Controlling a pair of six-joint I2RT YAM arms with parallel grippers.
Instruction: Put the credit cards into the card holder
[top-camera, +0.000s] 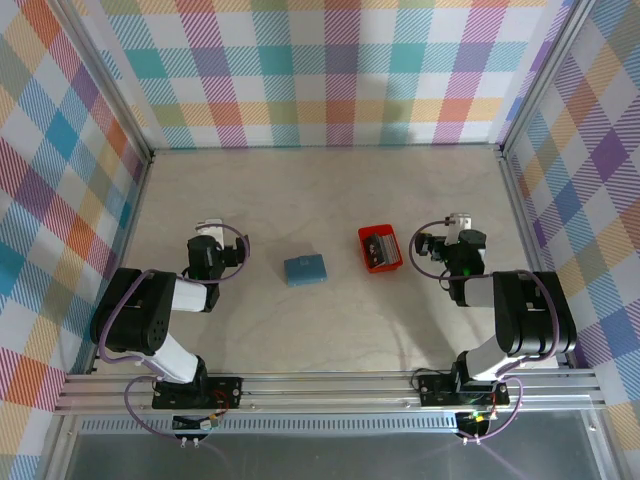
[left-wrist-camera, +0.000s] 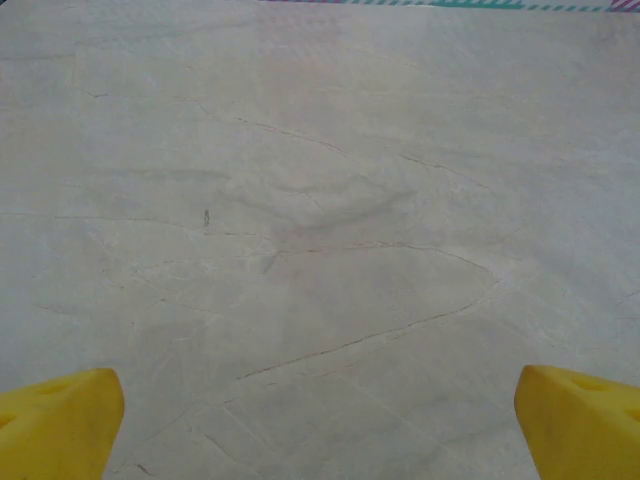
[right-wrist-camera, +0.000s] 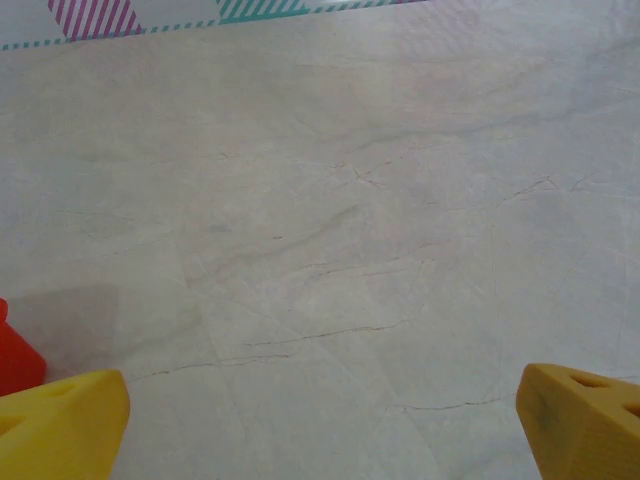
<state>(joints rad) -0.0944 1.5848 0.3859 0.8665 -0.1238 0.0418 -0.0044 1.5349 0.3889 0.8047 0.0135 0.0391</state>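
Credit cards (top-camera: 379, 243) lie in a red tray (top-camera: 383, 266) on the bench (top-camera: 320, 190), near the right tool (top-camera: 458, 222). The blue card holder (top-camera: 304, 270) sits left of the tray, toward the left tool (top-camera: 207, 230). Both tools stand wide and empty. Probably best: steady the holder, then lift one card edgewise.

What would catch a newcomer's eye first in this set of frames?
The loud plaid walls around the pale table hit first. Next come the small red tray right of centre, with greyish cards in it, and the blue card holder lying apart to its left. Both arms sit folded at the near edge, left hand and right hand open above the tabletop.
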